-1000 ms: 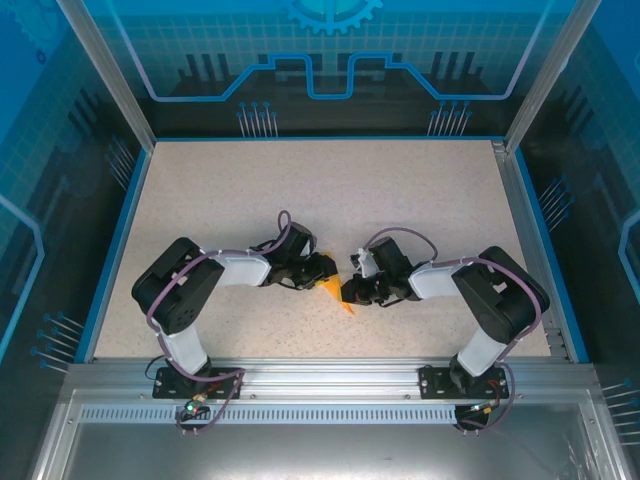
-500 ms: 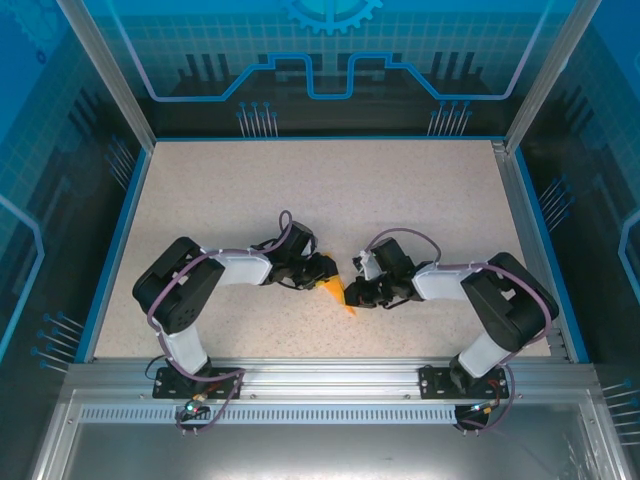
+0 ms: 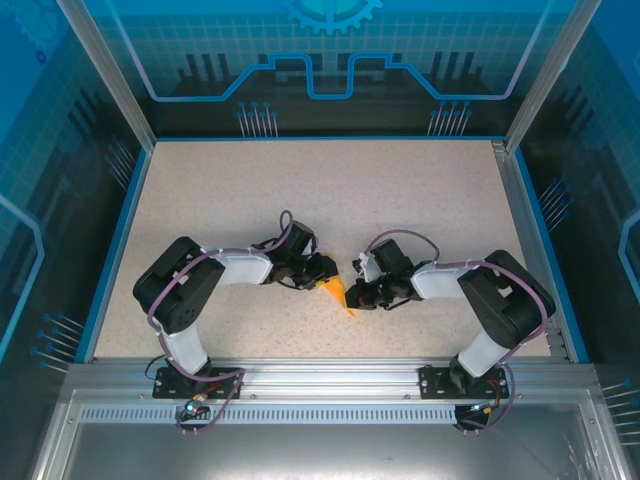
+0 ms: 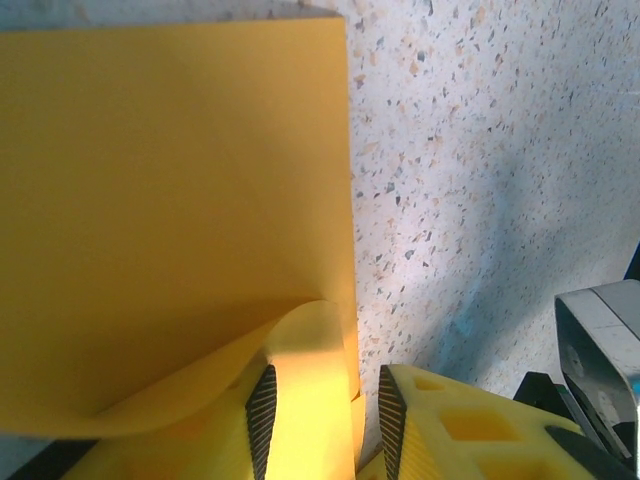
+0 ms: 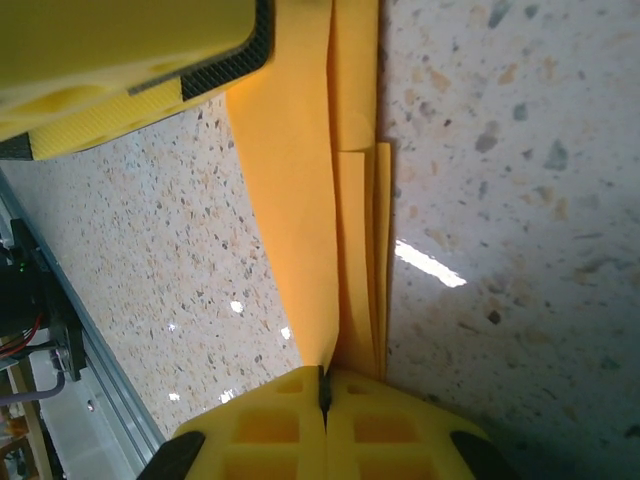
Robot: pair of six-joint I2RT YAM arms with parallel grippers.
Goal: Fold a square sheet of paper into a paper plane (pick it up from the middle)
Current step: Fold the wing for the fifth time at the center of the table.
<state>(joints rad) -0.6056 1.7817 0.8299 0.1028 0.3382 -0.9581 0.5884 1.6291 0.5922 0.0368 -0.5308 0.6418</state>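
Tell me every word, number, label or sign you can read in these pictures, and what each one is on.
There are no readable words or numbers.
Orange paper: plain, with nothing printed on it.
Blue back wall: a gear symbol and circuit-style lines, but no lettering.
Arm bases: any markings are too small to read.

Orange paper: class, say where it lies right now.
Top view: the orange paper lies on the table near its front middle, between the left gripper and the right gripper, which pinches it.
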